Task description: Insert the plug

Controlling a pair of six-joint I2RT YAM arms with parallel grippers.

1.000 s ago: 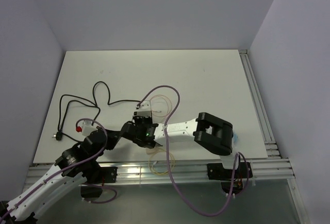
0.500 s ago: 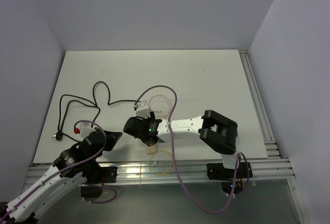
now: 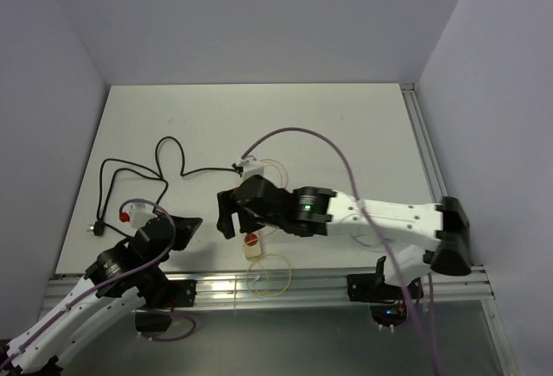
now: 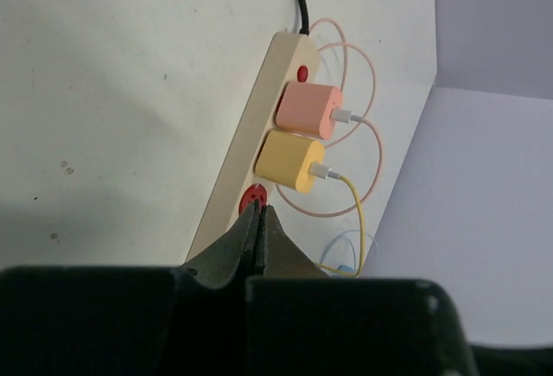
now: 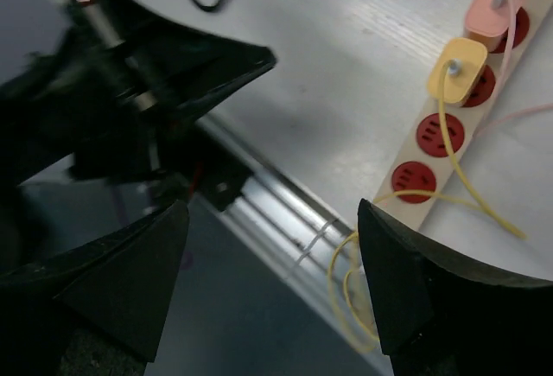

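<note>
A cream power strip (image 5: 456, 130) with red sockets lies on the white table. A yellow plug (image 5: 458, 68) and a pink plug (image 5: 498, 6) sit in adjacent sockets; both also show in the left wrist view, the yellow plug (image 4: 290, 160) just below the pink plug (image 4: 308, 107). Two empty sockets (image 5: 440, 134) follow toward the strip's near end. My right gripper (image 5: 274, 212) hovers open and empty beside the strip, over the table's front edge. In the top view the right gripper (image 3: 227, 220) covers the strip's middle. My left gripper (image 4: 259, 212) is shut on nothing, pointing at an empty socket (image 4: 252, 196).
The yellow cable (image 3: 270, 274) coils over the front rail. A black cord (image 3: 130, 168) winds across the left of the table to a black plug (image 3: 97, 229). A thin pink cable (image 4: 359, 91) loops beside the strip. The left arm (image 3: 130, 259) sits at the near left corner.
My right gripper has opened wider and risen. Its arm now reaches in higher from the right. The left arm has barely moved.
</note>
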